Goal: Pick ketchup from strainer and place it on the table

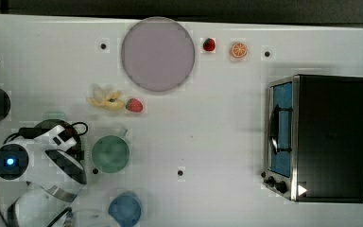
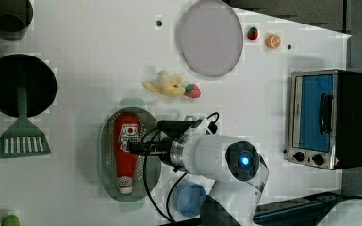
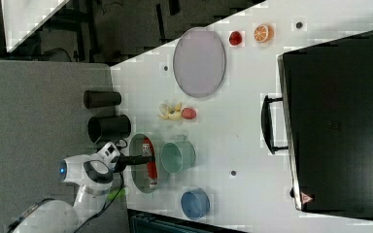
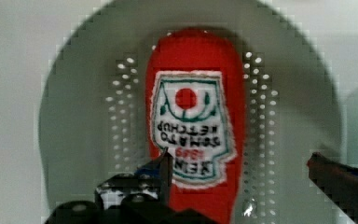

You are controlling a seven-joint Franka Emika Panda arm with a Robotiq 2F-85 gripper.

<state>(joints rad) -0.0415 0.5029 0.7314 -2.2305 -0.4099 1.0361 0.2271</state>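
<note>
The ketchup (image 2: 124,165), a red bottle with a white cap and a white-and-red label, lies lengthwise in the pale green strainer (image 2: 104,155) on the white table (image 2: 99,61). My gripper (image 2: 135,147) hangs open just above the bottle's labelled middle. In the wrist view the ketchup (image 4: 196,121) lies in the strainer (image 4: 74,140), and the gripper (image 4: 240,161) has one fingertip over the label's edge and the other over the perforated wall; nothing is held. The right view shows the ketchup (image 3: 150,167), the strainer (image 3: 138,179) and the gripper (image 3: 137,158) the same way.
A green cup (image 1: 110,153) stands beside the strainer and a blue cup (image 1: 125,208) near the table edge. Further off are a banana (image 1: 105,99), a strawberry (image 1: 133,105), a lilac plate (image 1: 157,53) and a toaster oven (image 1: 321,137). A deep black container (image 2: 21,84) with a green spatula (image 2: 22,139) lies beyond the strainer.
</note>
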